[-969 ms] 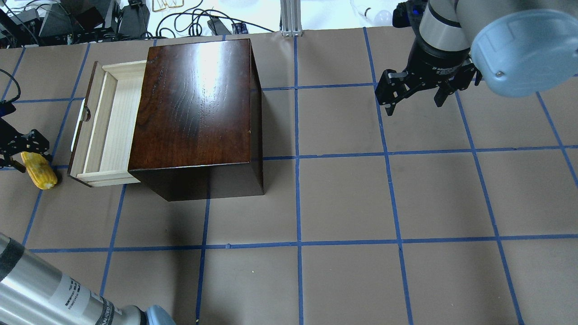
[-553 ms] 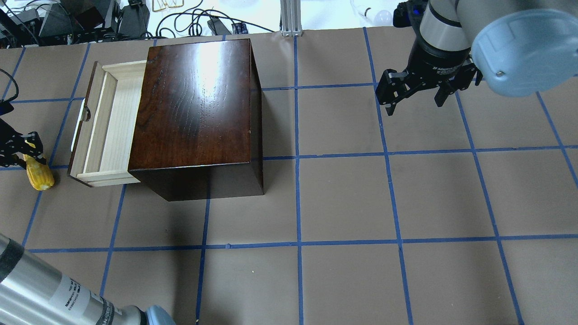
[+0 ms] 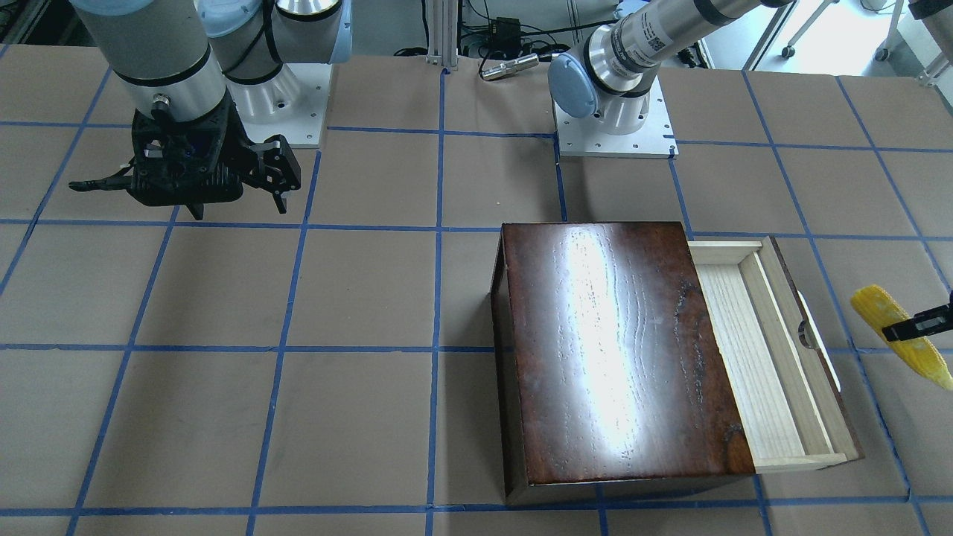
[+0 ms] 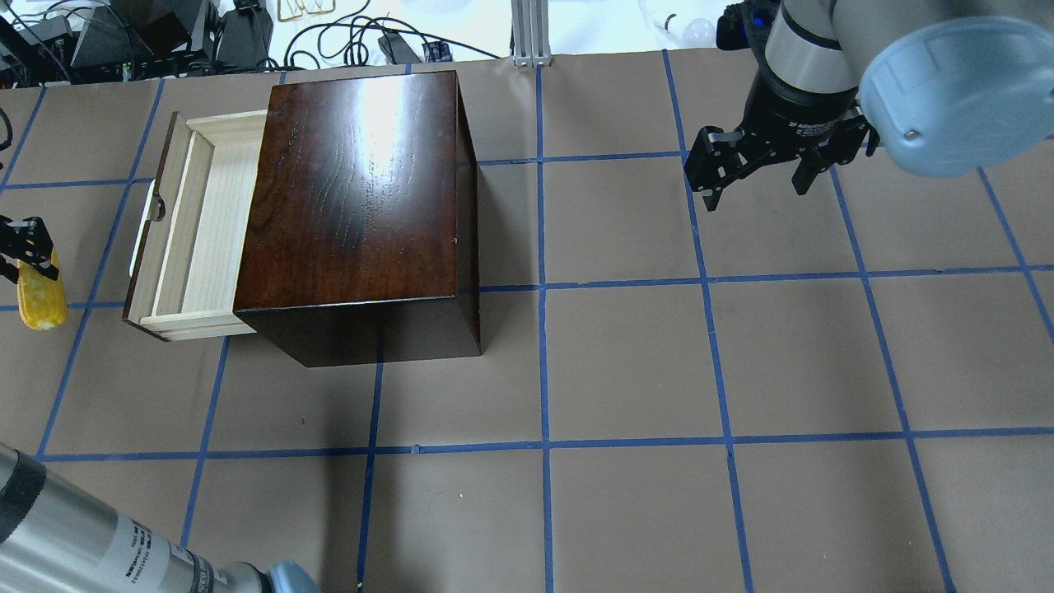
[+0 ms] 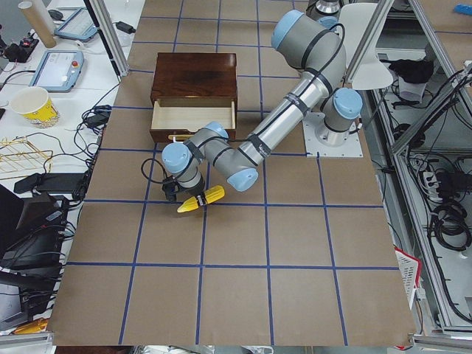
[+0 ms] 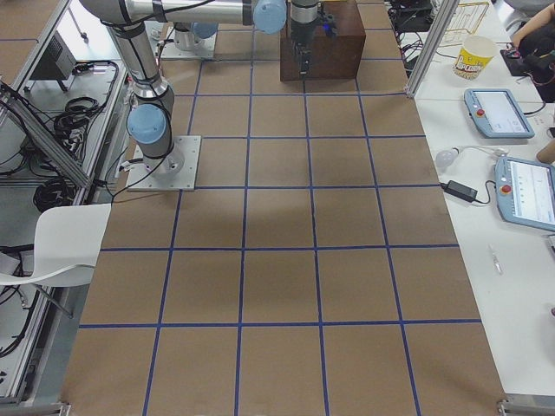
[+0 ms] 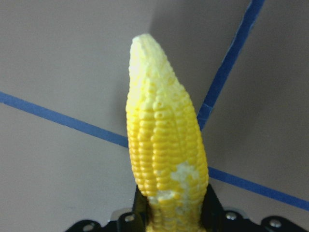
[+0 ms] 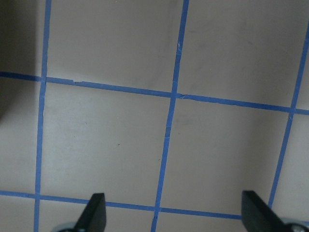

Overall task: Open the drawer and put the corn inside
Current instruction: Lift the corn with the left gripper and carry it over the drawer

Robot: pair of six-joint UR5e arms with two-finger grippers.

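The dark wooden box (image 4: 354, 198) stands at the left of the table, and its pale-wood drawer (image 4: 193, 226) is pulled open toward the left, empty inside. The drawer also shows in the front view (image 3: 767, 350). My left gripper (image 4: 25, 251) is shut on the thick end of the yellow corn (image 4: 39, 296), to the left of the drawer front. The left wrist view shows the corn (image 7: 164, 159) held between the fingers, above the table. My right gripper (image 4: 757, 185) is open and empty at the far right, well away from the box.
Blue tape lines grid the brown table. Cables and equipment (image 4: 165, 33) lie along the far edge. The arm bases (image 3: 610, 112) stand on the robot's side. A popcorn cup (image 5: 33, 103) and tablets sit on a side bench.
My left gripper has closed on the corn and lifted it. The corn now points at an angle to the tape lines. The right arm has not moved.
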